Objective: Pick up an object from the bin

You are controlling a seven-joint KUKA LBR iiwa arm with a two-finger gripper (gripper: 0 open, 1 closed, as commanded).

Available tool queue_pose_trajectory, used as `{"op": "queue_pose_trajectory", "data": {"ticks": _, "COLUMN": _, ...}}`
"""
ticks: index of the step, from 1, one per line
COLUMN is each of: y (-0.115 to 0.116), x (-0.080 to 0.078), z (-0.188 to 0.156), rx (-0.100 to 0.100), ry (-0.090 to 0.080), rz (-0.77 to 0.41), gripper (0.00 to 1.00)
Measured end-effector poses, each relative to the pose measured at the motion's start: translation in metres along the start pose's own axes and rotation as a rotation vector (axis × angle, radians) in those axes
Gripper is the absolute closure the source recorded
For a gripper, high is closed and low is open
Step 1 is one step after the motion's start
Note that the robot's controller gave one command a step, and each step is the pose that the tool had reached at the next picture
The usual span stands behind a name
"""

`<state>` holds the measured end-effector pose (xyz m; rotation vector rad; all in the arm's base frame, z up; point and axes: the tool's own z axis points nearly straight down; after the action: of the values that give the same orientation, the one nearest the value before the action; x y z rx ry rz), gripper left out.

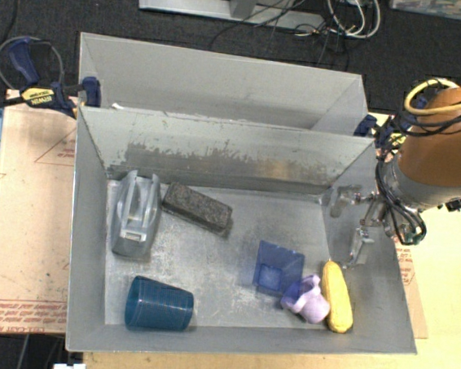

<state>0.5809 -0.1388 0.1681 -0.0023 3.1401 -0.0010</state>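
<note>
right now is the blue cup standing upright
No, the blue cup lies on its side near the front left corner of the bin.

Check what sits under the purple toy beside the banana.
The purple toy lies against the yellow banana and overlaps the lower right corner of the flat blue piece. That corner is covered; whether anything else lies beneath cannot be seen.

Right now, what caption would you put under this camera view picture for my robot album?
The gripper hangs at the right side of the bin, near a yellow banana with a purple toy beside it.
</note>
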Motion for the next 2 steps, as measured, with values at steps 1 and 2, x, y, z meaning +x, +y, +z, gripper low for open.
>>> {"op": "queue_pose_trajectory", "data": {"ticks": 1, "y": 0.0, "x": 0.0, "z": 0.0, "rx": 0.0, "ry": -0.001, "rz": 0.0, "gripper": 0.0}}
{"op": "queue_pose_trajectory", "data": {"ticks": 2, "y": 0.006, "x": 0.024, "z": 0.015, "rx": 0.001, "ry": -0.007, "rz": 0.003, "gripper": 0.0}}
